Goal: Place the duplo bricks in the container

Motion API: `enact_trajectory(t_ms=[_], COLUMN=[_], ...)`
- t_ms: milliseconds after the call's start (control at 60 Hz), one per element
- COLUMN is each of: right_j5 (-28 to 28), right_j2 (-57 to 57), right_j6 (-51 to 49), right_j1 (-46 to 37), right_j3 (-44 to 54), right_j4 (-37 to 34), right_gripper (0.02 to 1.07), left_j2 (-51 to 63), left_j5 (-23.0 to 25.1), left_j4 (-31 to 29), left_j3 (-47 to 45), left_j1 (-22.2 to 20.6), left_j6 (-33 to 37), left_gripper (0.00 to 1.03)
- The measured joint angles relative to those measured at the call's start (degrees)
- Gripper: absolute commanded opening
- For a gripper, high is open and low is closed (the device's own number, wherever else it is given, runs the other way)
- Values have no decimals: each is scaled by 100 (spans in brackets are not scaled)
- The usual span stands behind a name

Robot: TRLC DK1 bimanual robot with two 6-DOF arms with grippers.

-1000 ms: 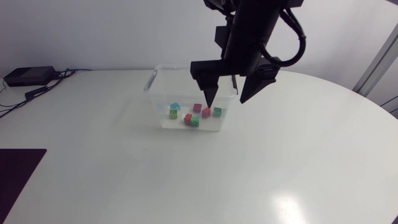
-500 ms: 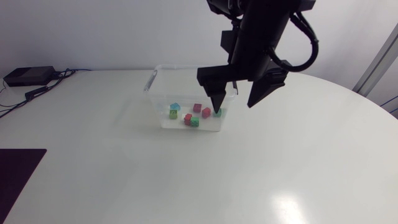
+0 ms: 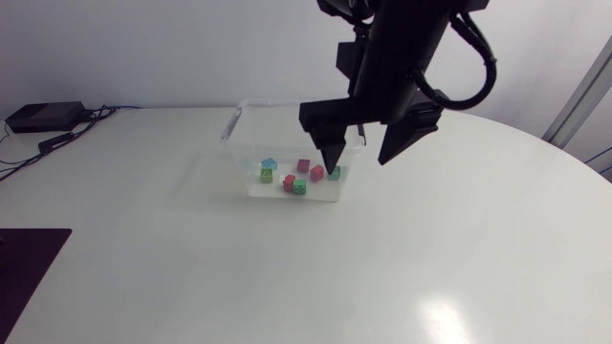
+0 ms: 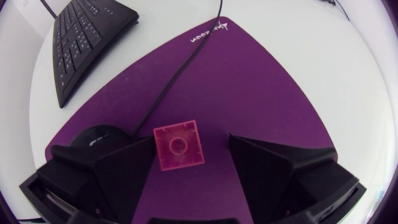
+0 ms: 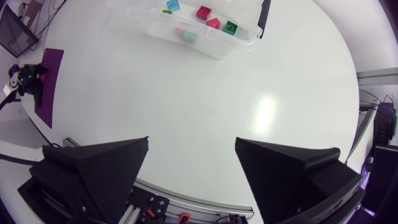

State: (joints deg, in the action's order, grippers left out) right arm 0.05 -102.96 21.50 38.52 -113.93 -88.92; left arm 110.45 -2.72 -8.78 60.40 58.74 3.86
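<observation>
A clear plastic container (image 3: 239,119) stands at the back of the white table with several red, green and blue duplo bricks (image 3: 304,177) inside; the right wrist view shows the container (image 5: 211,46) from high above. My right gripper (image 3: 359,164) hangs high over the table, open, its fingers empty; in its own view the right gripper (image 5: 191,142) spreads wide. A pink duplo brick (image 4: 179,145) lies studs-down on a purple mat (image 4: 249,81). My left gripper (image 4: 191,142) is open around the brick, and a gap shows at one finger. The head view does not show the left gripper.
On the mat, beside the left gripper, are a black mouse (image 4: 96,134) and a cable. A black keyboard (image 4: 87,37) lies past the mat. The mat's corner (image 3: 29,277) sits at the table's front left. A black box (image 3: 43,117) with cables rests at the far left.
My right gripper has shifted slightly to the right and a little lower in the head view. The bricks in the container have not moved.
</observation>
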Motion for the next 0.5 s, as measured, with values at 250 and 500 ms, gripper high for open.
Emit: enact_trajectory(t_ms=[250, 500], right_j5=[17, 17], right_j2=[74, 358], right_j6=[0, 0], right_j1=[0, 0], right_j3=[83, 83], right_j4=[2, 2], right_gripper=[103, 103], left_j2=[31, 15], left_j5=[-39, -42], left_j4=[122, 136], left_j3=[26, 46], left_j1=[-33, -118], left_j6=[-109, -111], left_gripper=[39, 15])
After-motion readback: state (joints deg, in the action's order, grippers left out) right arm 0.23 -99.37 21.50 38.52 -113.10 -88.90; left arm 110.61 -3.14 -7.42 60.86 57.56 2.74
